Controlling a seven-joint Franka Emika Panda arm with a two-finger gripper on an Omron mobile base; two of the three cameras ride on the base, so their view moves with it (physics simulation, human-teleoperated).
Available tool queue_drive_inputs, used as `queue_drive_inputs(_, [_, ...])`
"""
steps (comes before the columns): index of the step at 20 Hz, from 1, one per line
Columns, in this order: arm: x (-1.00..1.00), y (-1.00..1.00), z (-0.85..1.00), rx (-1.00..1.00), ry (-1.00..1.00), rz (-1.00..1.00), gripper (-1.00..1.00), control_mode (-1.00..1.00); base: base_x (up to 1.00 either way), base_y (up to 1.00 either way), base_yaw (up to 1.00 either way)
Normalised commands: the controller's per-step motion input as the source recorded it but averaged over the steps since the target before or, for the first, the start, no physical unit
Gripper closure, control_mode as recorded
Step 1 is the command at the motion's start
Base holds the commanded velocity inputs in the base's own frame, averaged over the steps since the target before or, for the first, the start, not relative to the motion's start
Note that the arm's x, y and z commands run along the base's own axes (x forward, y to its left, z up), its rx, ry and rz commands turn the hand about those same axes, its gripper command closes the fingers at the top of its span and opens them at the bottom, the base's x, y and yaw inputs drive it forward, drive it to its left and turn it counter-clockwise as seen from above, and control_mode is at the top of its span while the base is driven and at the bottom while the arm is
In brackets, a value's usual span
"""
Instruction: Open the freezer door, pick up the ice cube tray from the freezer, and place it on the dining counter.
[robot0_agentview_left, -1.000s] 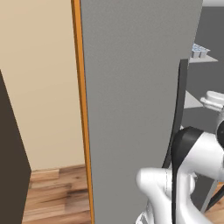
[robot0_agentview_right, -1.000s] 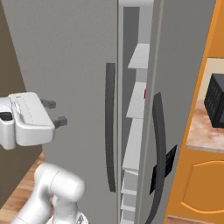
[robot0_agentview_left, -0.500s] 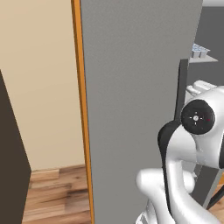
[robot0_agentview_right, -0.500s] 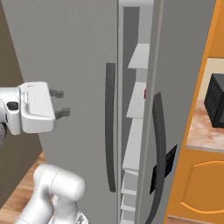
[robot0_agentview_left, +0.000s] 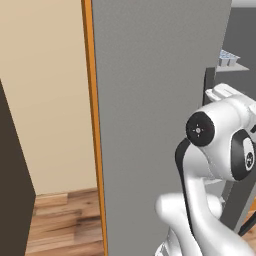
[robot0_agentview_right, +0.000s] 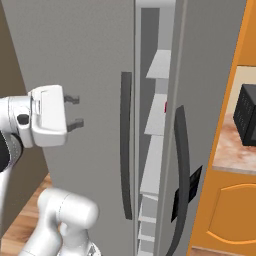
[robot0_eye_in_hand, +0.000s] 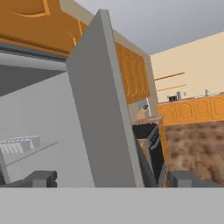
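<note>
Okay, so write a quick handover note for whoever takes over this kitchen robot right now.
Gripper: open, holding nothing, in front of the fridge and short of the handles.
Freezer door: partly open, shelves showing in the gap.
Ice cube tray: on a shelf inside the freezer.
Done: door opened part way.
Left: open it wider if needed, grasp the tray, carry it to the dining counter.

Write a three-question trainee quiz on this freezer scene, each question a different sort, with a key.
1. True or false: the gripper is closed on the freezer door handle.
2. Where does the ice cube tray lie? A) on a shelf inside the freezer B) on the floor C) in the gripper
3. Fill in: the door stands partly ____.

Key: 1 false, the gripper is open and short of the handle; 2 A; 3 open.
</note>
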Motion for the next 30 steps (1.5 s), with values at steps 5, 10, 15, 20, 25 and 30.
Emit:
queue_drive_inputs(5, [0.12,-0.01,-0.03,0.03,-0.10,-0.10,-1.00,-1.00,0.00,0.00,0.00])
queue_drive_inputs(10, [0.03,-0.01,0.00,0.05,-0.01,-0.10,-1.00,-1.00,0.00,0.00,0.00])
queue_drive_inputs(15, [0.11,-0.10,0.00,0.04,0.00,-0.06,-1.00,-1.00,0.00,0.00,0.00])
queue_drive_inputs(20, [0.25,-0.38,0.00,0.03,0.00,0.00,-1.00,-1.00,0.00,0.00,0.00])
queue_drive_inputs(25, [0.17,-0.43,0.00,0.02,0.00,0.00,-1.00,-1.00,0.00,0.00,0.00])
queue_drive_inputs(30, [0.10,-0.36,-0.01,0.00,0.00,0.00,-1.00,-1.00,0.00,0.00,0.00])
